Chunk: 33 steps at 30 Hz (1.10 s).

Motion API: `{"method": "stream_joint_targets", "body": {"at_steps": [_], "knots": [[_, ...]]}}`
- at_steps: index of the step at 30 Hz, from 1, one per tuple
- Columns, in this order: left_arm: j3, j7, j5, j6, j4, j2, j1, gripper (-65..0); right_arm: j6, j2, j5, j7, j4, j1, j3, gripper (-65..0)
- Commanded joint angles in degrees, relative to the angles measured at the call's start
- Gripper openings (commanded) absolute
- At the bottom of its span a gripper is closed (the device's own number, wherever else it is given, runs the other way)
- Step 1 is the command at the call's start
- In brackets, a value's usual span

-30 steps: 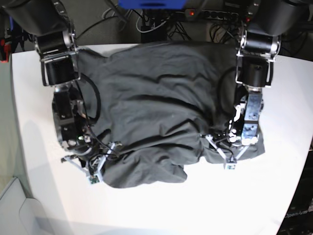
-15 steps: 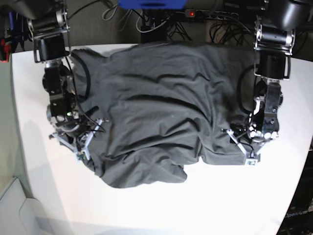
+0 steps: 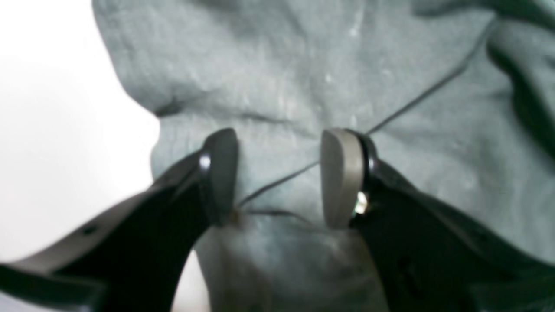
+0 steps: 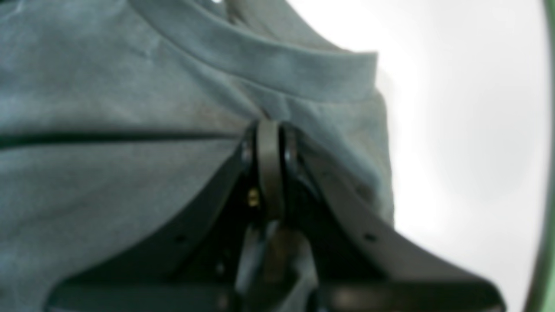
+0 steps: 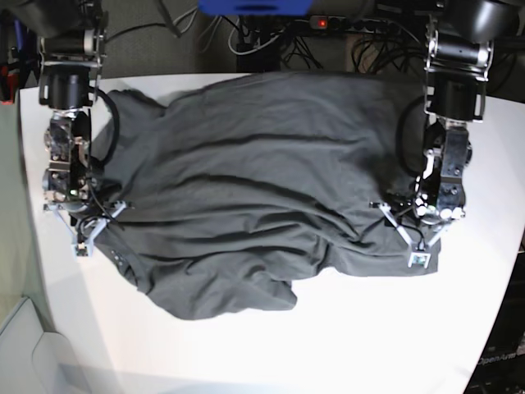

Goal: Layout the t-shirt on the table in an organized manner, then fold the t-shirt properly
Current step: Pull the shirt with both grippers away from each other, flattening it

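The dark grey t-shirt (image 5: 246, 180) lies spread and wrinkled over the far half of the white table (image 5: 328, 345), with a bunched fold at its near edge. At the base view's left, my right gripper (image 5: 86, 240) holds the shirt's edge. The right wrist view shows this gripper (image 4: 269, 143) shut on cloth that puckers just below a ribbed band (image 4: 269, 69). My left gripper (image 5: 414, 242) is at the shirt's right edge. Its pads (image 3: 342, 173) stand apart, so the left gripper (image 3: 279, 177) is open over flat fabric (image 3: 303, 65) crossed by a seam.
Cables and a power strip (image 5: 328, 23) run behind the table's far edge. Bare white table (image 3: 52, 108) shows beside the cloth in both wrist views (image 4: 455, 130). A pale box (image 5: 20, 353) sits off the table's near left corner.
Both arms moved outward and toward the far side. The right gripper dragged the shirt's edge to the base view's left, spreading the cloth. The left gripper shifted right along the shirt's right edge.
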Motion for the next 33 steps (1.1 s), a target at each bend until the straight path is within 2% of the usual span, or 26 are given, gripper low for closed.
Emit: {"method": "stream_joint_targets", "body": {"at_steps": [1,5,10,14,21,24,27,30,33], "knots": [[-0.28,-0.28,-0.03,0.11,0.95,-0.75,-1.16,-34.3,-0.53,1.26,-1.16,-3.01,-0.42,-0.28,0.85,-65.0],[-0.28,-0.10,-0.03,0.02,1.04,-0.48,-1.16,-34.3,-0.53,1.70,-1.16,-3.01,1.69,-0.46,3.49,-65.0],[-0.28,-0.36,0.23,0.02,1.04,-0.48,-1.42,-34.3,-0.53,1.52,-0.99,-2.75,11.63,-2.04,5.78,-65.0],[-0.28,-0.36,0.23,0.02,1.04,-0.75,-1.51,-34.3,-0.53,-0.15,-0.99,-3.01,19.19,-1.42,5.60,-65.0],[-0.37,0.25,0.23,0.11,7.28,-0.84,-1.69,-34.3,-0.53,-3.75,-1.16,-5.83,18.75,5.26,-1.08,-65.0],[-0.37,3.24,0.14,0.11,12.29,-0.66,-2.39,-34.3,-0.53,-5.16,-1.16,-5.65,14.88,6.05,-2.05,-65.0],[-0.37,9.57,-0.21,-0.15,17.65,-0.04,-3.71,-34.3,-0.53,-5.68,-1.16,-4.60,11.28,5.96,-1.78,-65.0],[-0.28,13.79,-0.12,-0.33,21.61,2.50,-3.44,-34.3,-0.53,-4.98,-1.16,-2.57,8.55,5.87,-1.70,-65.0],[0.16,14.41,0.32,-0.33,22.31,4.53,-0.28,-34.3,-0.53,-3.57,-1.16,-1.70,9.08,4.29,-0.82,-65.0]]}}
